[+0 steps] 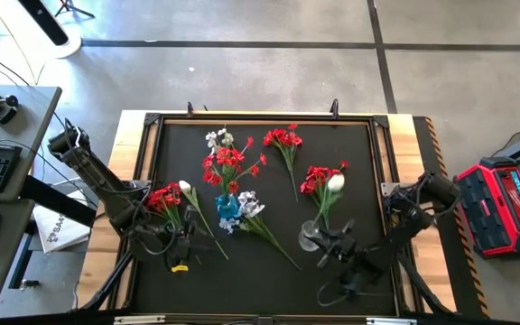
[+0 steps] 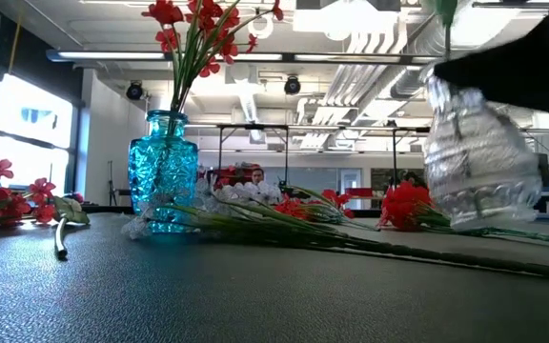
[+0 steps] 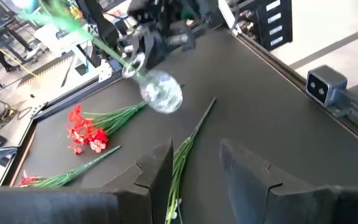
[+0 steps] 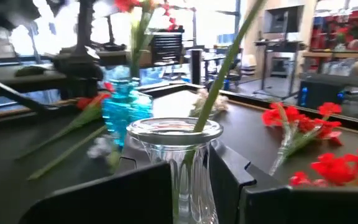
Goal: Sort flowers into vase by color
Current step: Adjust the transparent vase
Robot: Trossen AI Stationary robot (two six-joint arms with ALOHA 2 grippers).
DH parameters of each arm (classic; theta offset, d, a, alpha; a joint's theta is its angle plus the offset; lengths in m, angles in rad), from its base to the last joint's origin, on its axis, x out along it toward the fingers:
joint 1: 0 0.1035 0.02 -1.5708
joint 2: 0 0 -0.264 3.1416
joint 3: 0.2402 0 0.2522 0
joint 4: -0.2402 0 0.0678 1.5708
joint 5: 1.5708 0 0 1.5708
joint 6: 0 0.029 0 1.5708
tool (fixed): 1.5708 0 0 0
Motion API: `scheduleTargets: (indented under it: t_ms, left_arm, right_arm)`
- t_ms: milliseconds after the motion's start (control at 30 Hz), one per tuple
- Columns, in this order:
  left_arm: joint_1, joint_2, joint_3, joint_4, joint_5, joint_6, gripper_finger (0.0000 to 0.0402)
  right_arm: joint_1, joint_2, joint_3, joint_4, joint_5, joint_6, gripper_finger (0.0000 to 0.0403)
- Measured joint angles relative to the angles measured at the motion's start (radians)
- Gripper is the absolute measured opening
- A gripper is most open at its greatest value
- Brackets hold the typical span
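At the table's right front, the right gripper (image 1: 321, 242) clamps the clear vase (image 1: 309, 236), lifted, with one white flower (image 1: 335, 182) in it.

Red sprigs already fill the blue vase (image 1: 227, 206); the left gripper (image 1: 181, 242), part-open and empty, hovers over loose flowers (image 1: 262, 226). Next likely: set the vase down upright.

arms: dark, jointed | left arm (image 1: 88, 162): yellow mark near jaws | cables: black

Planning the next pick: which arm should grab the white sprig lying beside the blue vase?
Probably left. The left gripper is open beside that white sprig; the right gripper is shut on the clear vase.
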Motion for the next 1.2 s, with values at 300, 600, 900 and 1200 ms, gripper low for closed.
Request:
scheduleTargets:
  t_ms: [300, 600, 900, 1200]
  left_arm:
    - [0.0, 0.0, 0.0, 0.01, -0.001, -0.001, 0.0122]
    - [0.0, 0.0, 0.0, 0.011, -0.003, -0.009, 0.0122]
    - [0.0, 0.0, 0.0, 0.003, -0.003, -0.019, 0.0122]
    - [0.0, 0.0, 0.0, 0.006, -0.003, -0.023, 0.0122]
  right_arm:
    - [-0.051, 0.001, -0.034, 0.014, 0.0, -0.074, 0.0031]
    - [-0.072, 0.042, -0.038, 0.056, 0.022, -0.081, 0.0031]
    - [-0.029, 0.118, -0.036, 0.086, 0.065, 0.013, 0.0031]
    - [-0.002, 0.119, -0.036, 0.087, 0.056, -0.029, 0.0049]
